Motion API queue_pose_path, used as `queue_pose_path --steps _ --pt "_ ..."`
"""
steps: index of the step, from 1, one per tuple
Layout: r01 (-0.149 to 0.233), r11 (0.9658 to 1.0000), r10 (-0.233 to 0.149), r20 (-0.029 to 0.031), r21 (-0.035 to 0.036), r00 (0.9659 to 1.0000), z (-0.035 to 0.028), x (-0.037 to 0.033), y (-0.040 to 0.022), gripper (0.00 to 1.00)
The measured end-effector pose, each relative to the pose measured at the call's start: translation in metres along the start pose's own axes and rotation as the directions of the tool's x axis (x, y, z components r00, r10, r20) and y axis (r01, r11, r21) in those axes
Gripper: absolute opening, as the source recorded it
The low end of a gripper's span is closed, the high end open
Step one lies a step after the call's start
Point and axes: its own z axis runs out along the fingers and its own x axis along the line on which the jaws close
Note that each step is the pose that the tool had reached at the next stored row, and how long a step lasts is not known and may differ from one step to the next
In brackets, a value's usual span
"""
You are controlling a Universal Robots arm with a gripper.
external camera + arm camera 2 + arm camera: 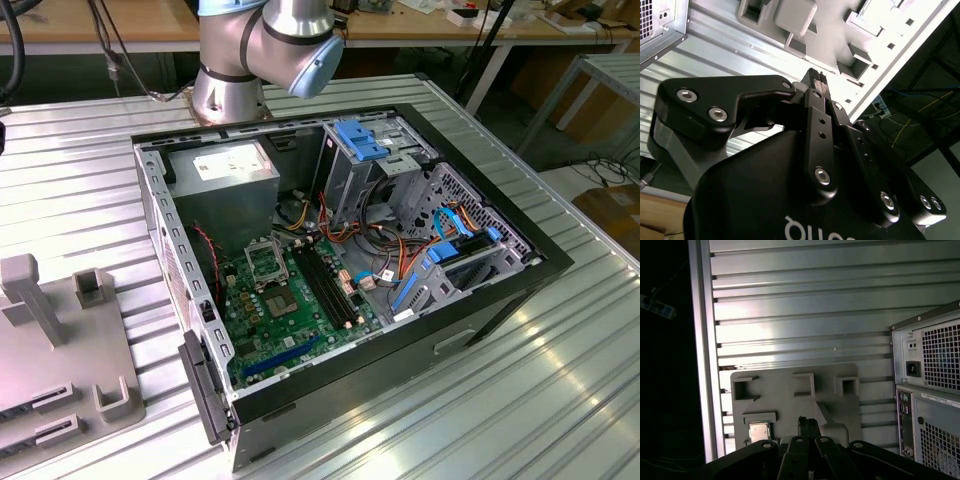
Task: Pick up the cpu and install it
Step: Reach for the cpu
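Hovering over the grey fixture plate [782, 405], the gripper [807, 422] is presenting its fingers [818, 116] pressed together, nothing between them. The cpu [759, 431] is lying in a square pocket of that plate, near the fingers but apart from them. The plate is resting on the ribbed aluminium table [800, 305]. In the exterior view, the plate is sitting at eight o'clock from the open computer case [420, 345], the socket [262, 260] lying at eleven o'clock on its motherboard [270, 322].

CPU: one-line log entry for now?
cpu: in grey fixture pocket, not picked | gripper: clear of it, jaws shut, empty
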Motion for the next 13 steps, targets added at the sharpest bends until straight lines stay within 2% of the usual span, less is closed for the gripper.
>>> queue_pose_path --steps 13 --pt "0.0 1.0 0.0 0.0001 0.0 1.0 0.0003 0.0015 -0.0001 0.11"
